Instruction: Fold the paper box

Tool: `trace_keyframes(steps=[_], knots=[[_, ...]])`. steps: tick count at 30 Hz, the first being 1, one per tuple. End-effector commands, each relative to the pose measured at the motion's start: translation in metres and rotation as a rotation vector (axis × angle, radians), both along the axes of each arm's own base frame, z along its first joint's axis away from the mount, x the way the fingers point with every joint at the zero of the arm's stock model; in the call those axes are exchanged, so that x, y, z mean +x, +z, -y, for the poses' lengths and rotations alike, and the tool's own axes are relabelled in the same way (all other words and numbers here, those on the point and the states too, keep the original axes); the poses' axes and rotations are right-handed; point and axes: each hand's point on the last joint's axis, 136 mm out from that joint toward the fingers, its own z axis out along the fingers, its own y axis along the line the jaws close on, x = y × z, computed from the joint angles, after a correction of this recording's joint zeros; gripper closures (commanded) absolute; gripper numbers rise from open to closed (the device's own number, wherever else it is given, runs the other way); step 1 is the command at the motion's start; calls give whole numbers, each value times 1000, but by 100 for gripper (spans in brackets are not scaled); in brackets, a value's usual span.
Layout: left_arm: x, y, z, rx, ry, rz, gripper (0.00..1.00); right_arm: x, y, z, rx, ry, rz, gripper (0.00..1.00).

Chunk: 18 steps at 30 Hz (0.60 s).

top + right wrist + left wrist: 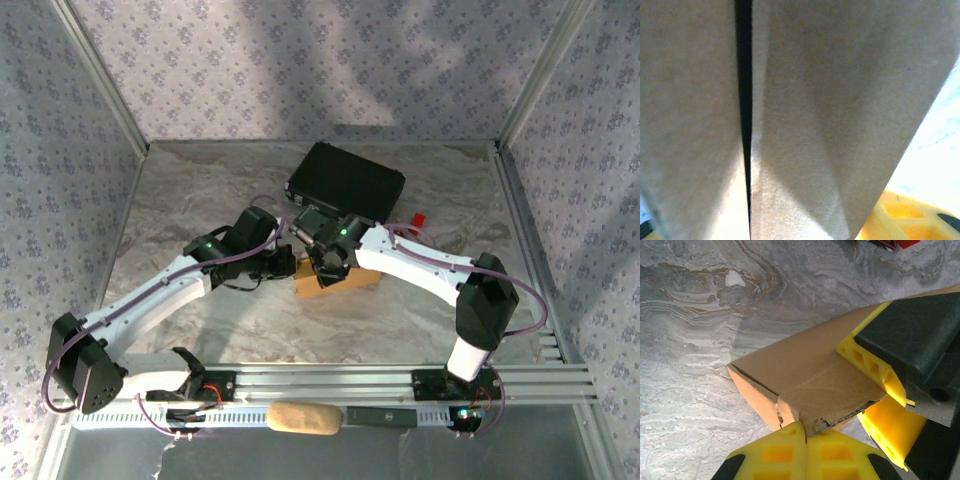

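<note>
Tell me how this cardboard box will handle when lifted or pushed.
The cardboard box is probably light: thin sheet walls, seemingly hollow. It likely flexes rather than holding rigid, since one seam gapes open. The frayed corner at the left pincer suggests hard pinches may crease or tear it.

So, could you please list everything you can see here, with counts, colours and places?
paper box: one, tan, table centre, between both tools
hard case: one, black, far side of table
small object: one, red, right of the case
oblong pad: one, beige, on near rail
table: one, grey marble
left tool: one, yellow fingers, shut on box's corner
right tool: one, yellow fingers, straddling a box panel
</note>
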Motion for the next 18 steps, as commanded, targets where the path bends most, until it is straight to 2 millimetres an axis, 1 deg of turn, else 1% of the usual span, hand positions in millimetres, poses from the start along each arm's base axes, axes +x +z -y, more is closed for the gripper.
trace_keyframes(steps=[1,3,6,9,12,18], knots=[[-9,0,8,-40,-36,-33,100,-8,-16,7,3,-144,-75,48],[-9,-2,5,-32,-34,-35,87,-9,-16,6,4,-142,-77,48],[-8,-2,1,-10,-36,-27,77,-9,-16,7,3,-139,-81,48],[-8,-1,-4,15,-33,-17,71,-10,-17,6,3,-139,-83,48],[-7,1,-5,16,-33,-10,72,-9,-15,6,4,-137,-80,48],[-9,-3,-2,14,-42,-24,80,-9,-17,5,0,-137,-82,48]])
